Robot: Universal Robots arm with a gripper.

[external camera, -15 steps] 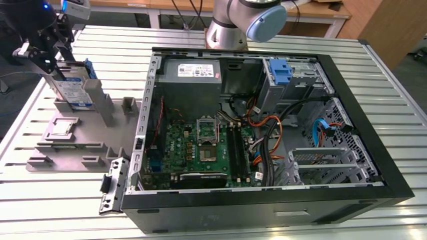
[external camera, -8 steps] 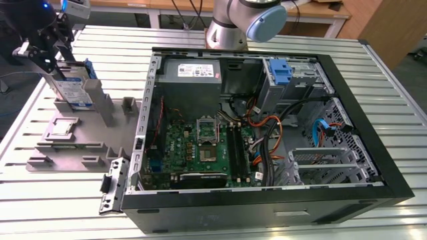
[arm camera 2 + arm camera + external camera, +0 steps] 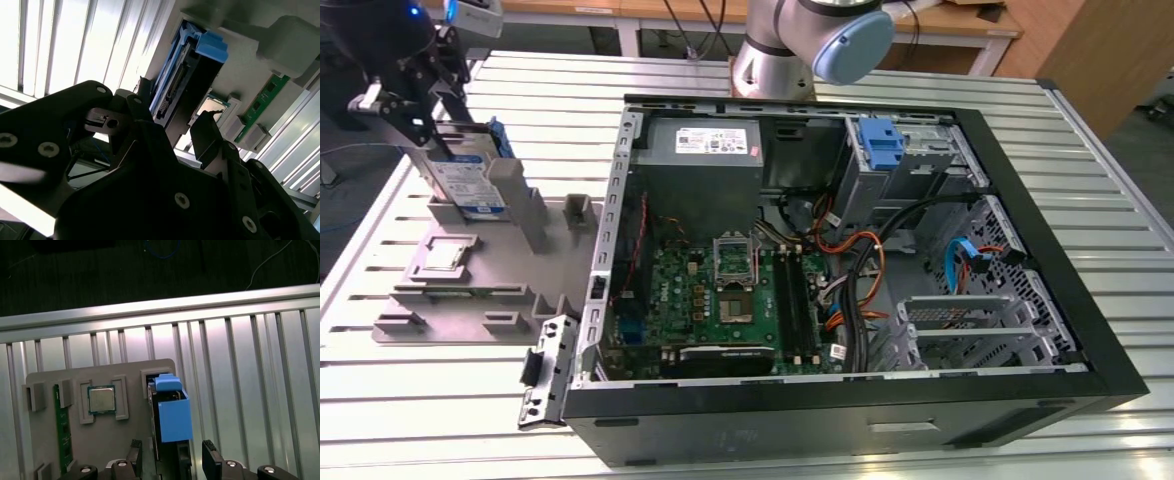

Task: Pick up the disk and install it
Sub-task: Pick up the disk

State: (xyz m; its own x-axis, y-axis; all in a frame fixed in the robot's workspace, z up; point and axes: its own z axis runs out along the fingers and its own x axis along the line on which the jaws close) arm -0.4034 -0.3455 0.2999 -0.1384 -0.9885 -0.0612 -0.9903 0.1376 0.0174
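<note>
Hovering at the exterior view's far left, the robot's black two-fingered gripper (image 3: 172, 446) sits over the disk (image 3: 459, 176), a flat silver-grey metal hard drive with a white, blue-banded label, framed by a blue plastic carrier. The disk stands on edge in a slot of a grey moulded plastic fixture (image 3: 487, 285) on the slatted aluminium desk (image 3: 400, 410), outside the computer and not yet lifted. In both wrist views the jaws are spread, one to each side of the drive's broad faces and apparently clear of them; nothing is gripped. Just beside the drive on the same fixture lie a square silver processor chip (image 3: 101, 399) and a long green memory module (image 3: 63, 432). Further to the exterior view's right the open black tower case (image 3: 881, 405) lies on its side, its green motherboard (image 3: 720, 295) exposed, a blue plastic bracket (image 3: 883, 140) fixed at the metal drive bay. The drive looks rigid and dense for its size, with smooth metal faces that could slip under a light squeeze, and a hard drive is likely to take knocks badly. The carrier is thinner plastic and probably flexes, so the surest hold appears to be across the two flat faces, on the upper part standing clear of the slot, rather than on the blue tab at its end.
</note>
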